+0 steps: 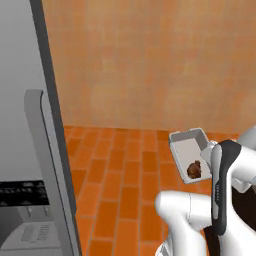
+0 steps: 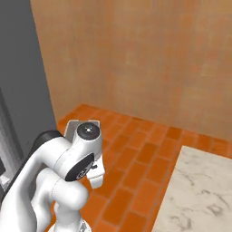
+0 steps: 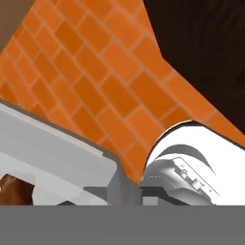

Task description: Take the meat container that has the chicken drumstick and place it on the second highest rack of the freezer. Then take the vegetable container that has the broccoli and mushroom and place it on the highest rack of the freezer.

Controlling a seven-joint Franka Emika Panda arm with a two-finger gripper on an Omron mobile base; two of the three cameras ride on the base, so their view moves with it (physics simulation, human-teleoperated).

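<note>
Meat container (image 1: 189, 150) with chicken drumstick (image 1: 194, 169) held aloft over brick floor (image 1: 120, 175), right of freezer (image 1: 30, 150). Claw pinching container rim, likely for carry to second-highest rack.

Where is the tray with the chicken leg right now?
The meat container is up in the air above the brick floor at the right of the left base view, held beside the robot's arm, with the chicken drumstick in its near end.
</note>
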